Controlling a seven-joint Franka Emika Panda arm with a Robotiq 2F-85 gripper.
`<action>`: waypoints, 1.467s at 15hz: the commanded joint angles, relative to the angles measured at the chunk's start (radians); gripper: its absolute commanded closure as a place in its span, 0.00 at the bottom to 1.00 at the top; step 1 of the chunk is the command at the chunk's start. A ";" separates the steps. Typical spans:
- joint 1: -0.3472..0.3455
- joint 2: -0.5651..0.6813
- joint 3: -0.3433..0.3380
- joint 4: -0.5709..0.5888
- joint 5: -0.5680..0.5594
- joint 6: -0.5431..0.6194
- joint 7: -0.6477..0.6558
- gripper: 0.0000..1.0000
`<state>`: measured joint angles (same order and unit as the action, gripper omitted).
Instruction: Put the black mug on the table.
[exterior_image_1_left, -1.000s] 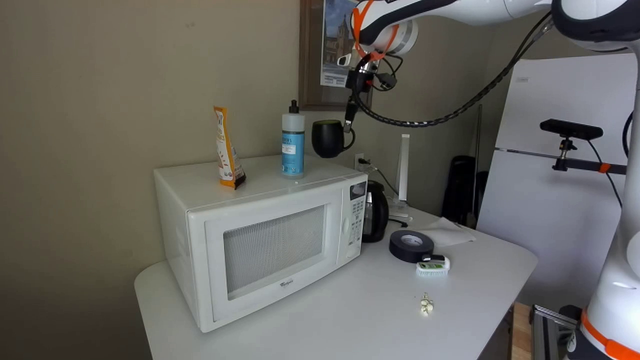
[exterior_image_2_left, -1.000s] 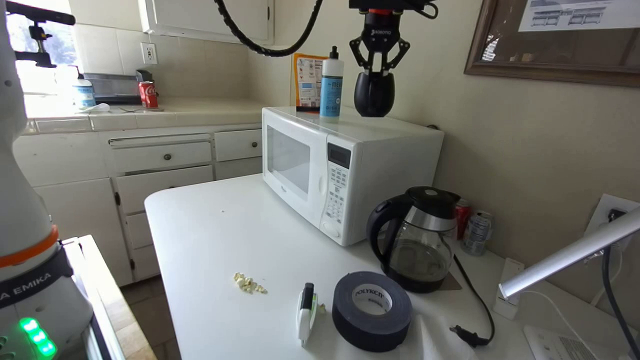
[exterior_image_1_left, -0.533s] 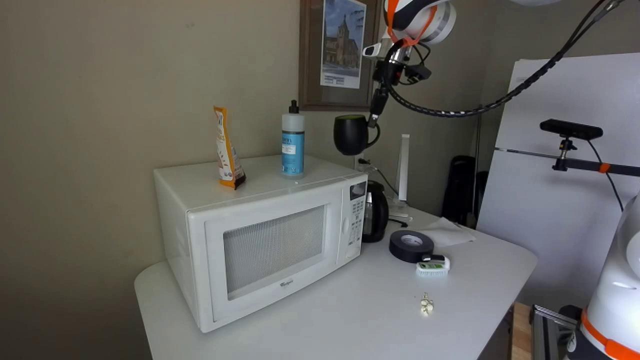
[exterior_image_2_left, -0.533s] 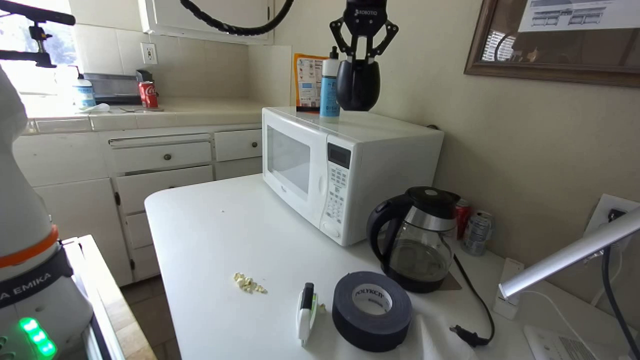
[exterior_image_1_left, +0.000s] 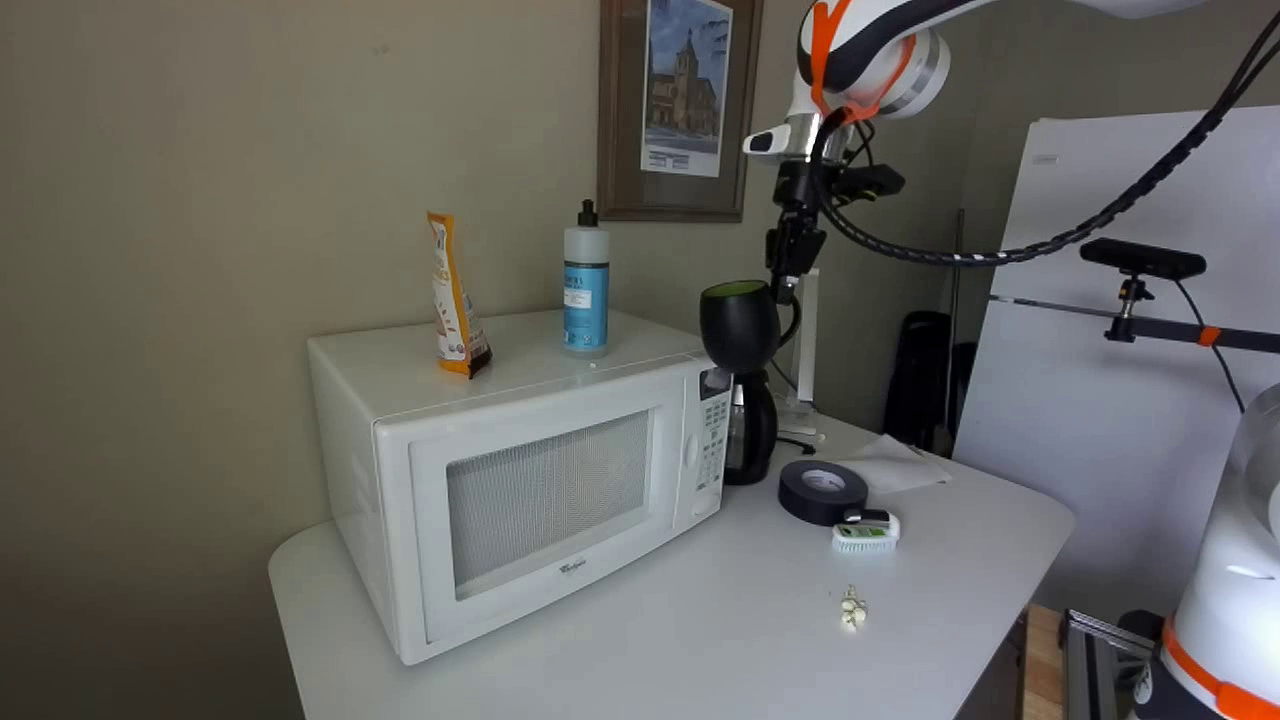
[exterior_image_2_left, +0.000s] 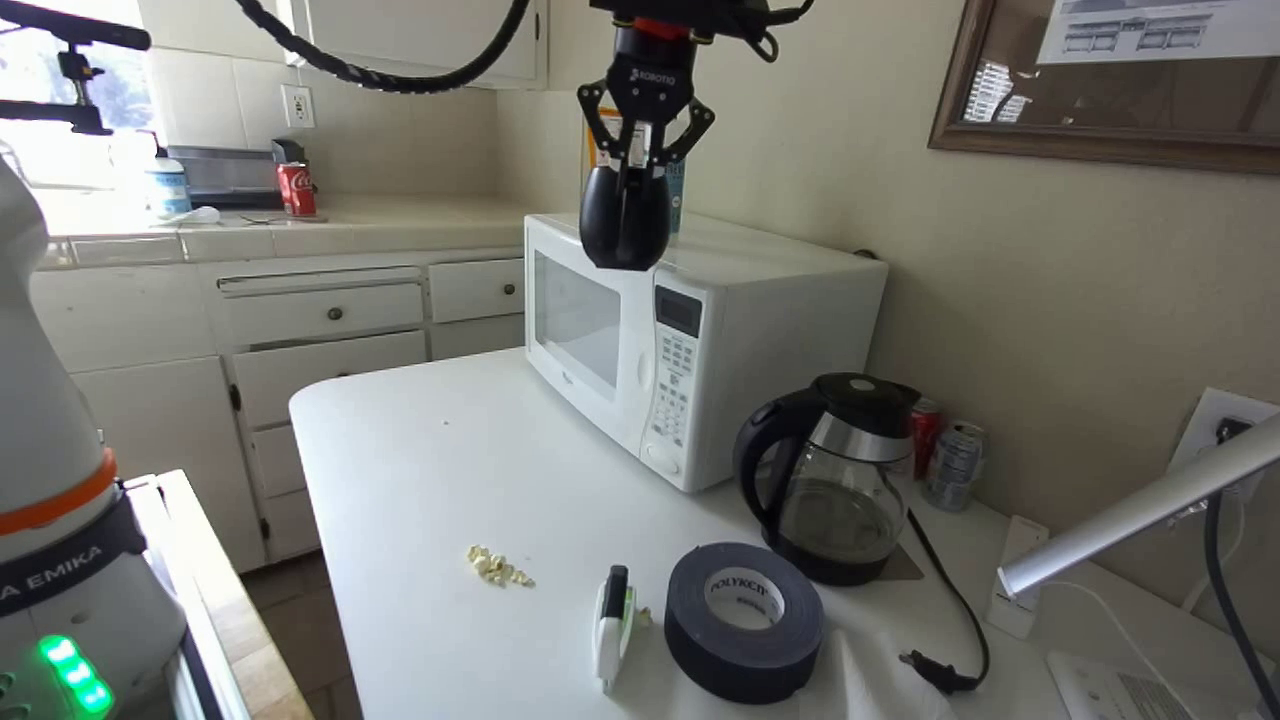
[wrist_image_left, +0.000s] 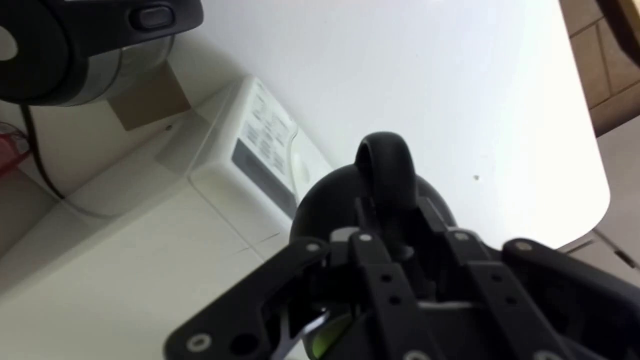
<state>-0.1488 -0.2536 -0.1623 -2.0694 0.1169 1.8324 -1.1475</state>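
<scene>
Mug (exterior_image_1_left: 738, 332), black and round-bellied, green inside, its side handle (wrist_image_left: 391, 172) in the pinch of the end effector (exterior_image_1_left: 785, 290).

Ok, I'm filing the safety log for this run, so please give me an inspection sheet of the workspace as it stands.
Surface: grey-white table, some crumbs on it.
Job's things: black mug in the air, gripped by its handle, not yet on the table.
Clutter: microwave with bottle and bag on top; jug, tape roll and brush on the table.
Gripper: clamped on the handle.
Cables: plug lying on the table; cable looped below the arm.
Surroundings: framed picture on the wall, fridge, cupboards.
</scene>
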 joint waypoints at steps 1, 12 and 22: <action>0.053 -0.093 0.015 -0.127 -0.051 -0.014 -0.035 0.94; 0.163 -0.084 0.085 -0.244 -0.112 -0.005 0.012 0.78; 0.229 -0.040 0.113 -0.412 -0.064 0.313 -0.053 0.94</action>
<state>0.0373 -0.2986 -0.0603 -2.3962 0.0208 1.9946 -1.1519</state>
